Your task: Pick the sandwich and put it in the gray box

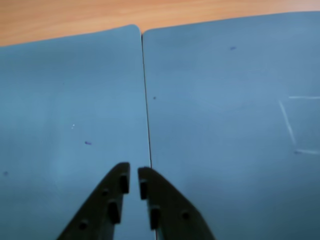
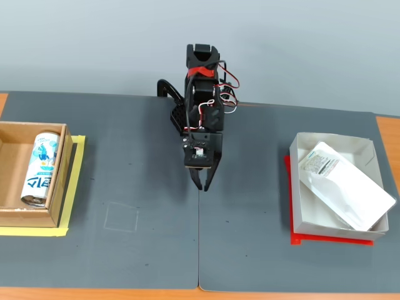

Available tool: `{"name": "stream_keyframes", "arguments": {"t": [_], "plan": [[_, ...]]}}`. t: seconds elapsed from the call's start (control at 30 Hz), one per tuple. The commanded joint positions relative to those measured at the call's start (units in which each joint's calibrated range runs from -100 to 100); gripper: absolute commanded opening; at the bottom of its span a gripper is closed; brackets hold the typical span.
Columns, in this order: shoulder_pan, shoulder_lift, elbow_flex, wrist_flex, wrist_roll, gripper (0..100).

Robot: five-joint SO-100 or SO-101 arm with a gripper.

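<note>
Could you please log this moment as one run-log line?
gripper: shut, empty, above mat seam | sandwich: in gray box, tilted | step: placed

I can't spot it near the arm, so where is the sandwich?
In the fixed view the sandwich lies inside the gray box at the right, far from the hand.

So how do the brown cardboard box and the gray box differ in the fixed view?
The brown cardboard box sits at the left on yellow tape; the gray box sits at the right on a red base plate. The brown one holds a can lying flat; the gray one holds the sandwich, placed diagonally. Both are open, shallow trays.
</note>
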Motion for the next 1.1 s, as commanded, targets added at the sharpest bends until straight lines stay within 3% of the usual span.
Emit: {"name": "stream_keyframes", "arguments": {"t": [0.0, 1.07], "plan": [[0.36, -2.98, -0.13, 4.64, 0.18, 2], [0.44, -3.82, 4.75, 7.42, -0.29, 2]]}}
